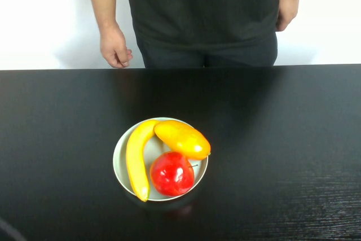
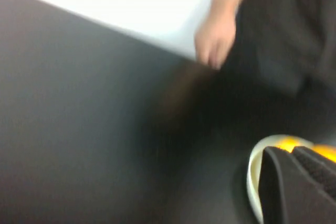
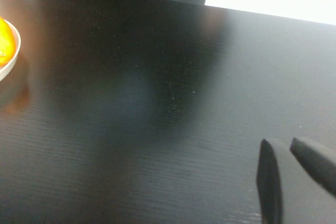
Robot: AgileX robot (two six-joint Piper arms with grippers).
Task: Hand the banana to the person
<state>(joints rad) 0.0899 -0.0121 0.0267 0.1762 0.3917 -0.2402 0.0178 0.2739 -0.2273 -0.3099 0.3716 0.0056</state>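
The long yellow banana (image 1: 135, 159) lies along the left side of a pale bowl (image 1: 117, 162) at the table's middle front. The person (image 1: 203, 15) in a black shirt stands behind the far edge, one hand (image 1: 115, 46) hanging at the left. Neither gripper shows in the high view. In the left wrist view my left gripper (image 2: 293, 151) is empty, its fingers together, just before the bowl's rim (image 2: 252, 177), with a bit of yellow fruit behind it. In the right wrist view my right gripper (image 3: 281, 142) hangs over bare table, fingers slightly apart and empty.
A plump orange-yellow fruit (image 1: 181, 138) and a red apple (image 1: 171, 173) share the bowl. The table (image 1: 282, 139) is black; its far edge runs below the person. The bowl's rim (image 3: 13, 51) shows far off in the right wrist view.
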